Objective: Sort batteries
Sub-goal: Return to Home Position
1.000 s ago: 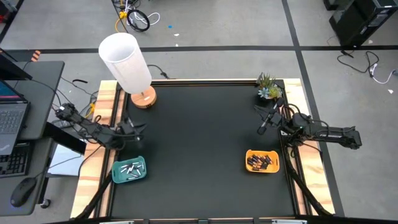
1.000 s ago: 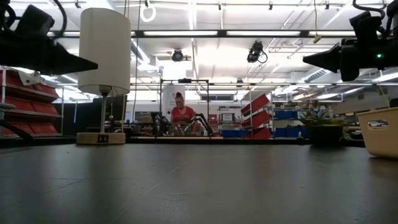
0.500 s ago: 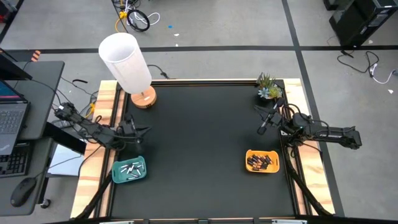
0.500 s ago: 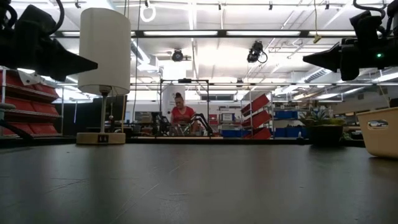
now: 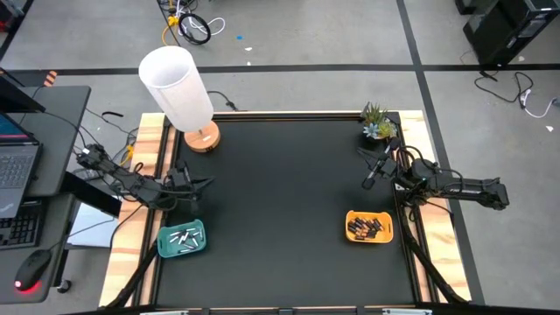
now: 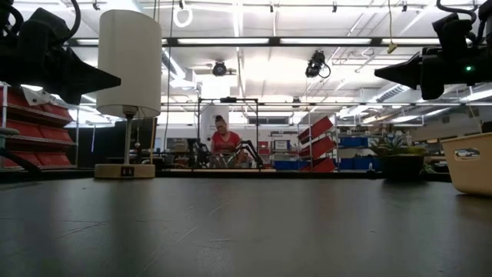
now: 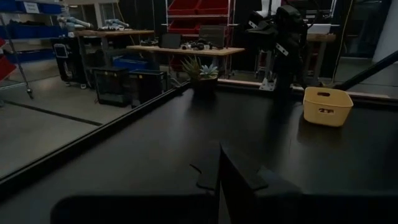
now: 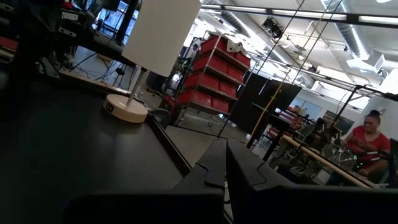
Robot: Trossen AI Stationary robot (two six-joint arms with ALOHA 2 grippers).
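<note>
The left gripper [image 5: 197, 183] has barely shifted since a second ago.
It sits at 9 o'clock, closed on nothing; silver batteries [image 5: 183, 238] in green bin [image 5: 162, 246] at 7; dark batteries [image 5: 367, 228] in yellow bin [image 5: 351, 218] at 4; right gripper [image 5: 367, 182] at 3, likewise closed, empty.

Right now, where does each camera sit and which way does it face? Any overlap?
High: above the table, straight down; both arms show, left gripper by the green bin, right gripper between plant and yellow bin.
Low: at tabletop height, level across to the lamp and the room; arm parts hang at both top corners.
Left wrist: past its own shut gripper, across the table to the yellow bin and right arm.
Right wrist: past its own shut gripper, toward the lamp.
Shared: lamp in high, low, right wrist.
</note>
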